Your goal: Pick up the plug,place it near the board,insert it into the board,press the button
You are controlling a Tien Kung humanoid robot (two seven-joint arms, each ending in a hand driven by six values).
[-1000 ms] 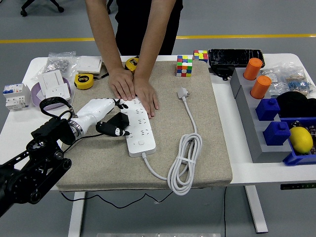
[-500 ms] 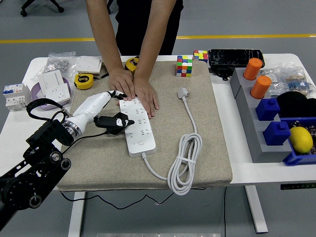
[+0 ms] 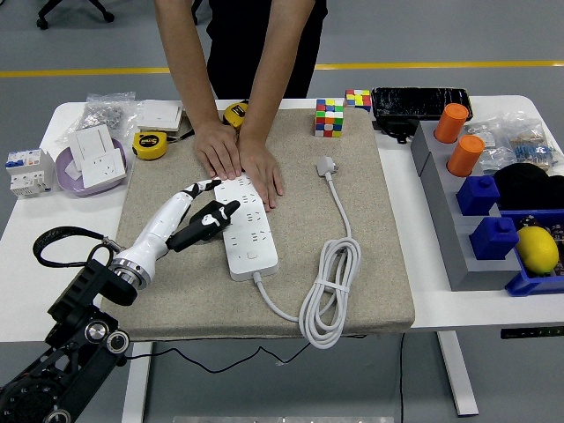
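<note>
A white power strip (image 3: 248, 227) lies lengthwise on the beige mat (image 3: 370, 211). A person's two hands (image 3: 238, 160) press flat on its far end. My left hand (image 3: 201, 218), white with black fingers, reaches in from the lower left and is open. One fingertip sits at the strip's left edge, level with the middle sockets; whether it touches them is unclear. The strip's own white cord runs in a coil (image 3: 330, 291) up to a white plug (image 3: 327, 165) lying on the mat. My right hand is out of view.
Two puzzle cubes (image 3: 330, 117) stand at the mat's far edge. Yellow tape measures (image 3: 150, 144) and white wall sockets (image 3: 97, 159) lie far left. A grey rack (image 3: 441, 189) with orange cylinders, blue blocks and a lemon (image 3: 538, 248) fills the right side.
My left wrist has drawn back toward the near side and the hand has tilted and opened wider, its fingers still at the strip. The person's hands have stayed put.
</note>
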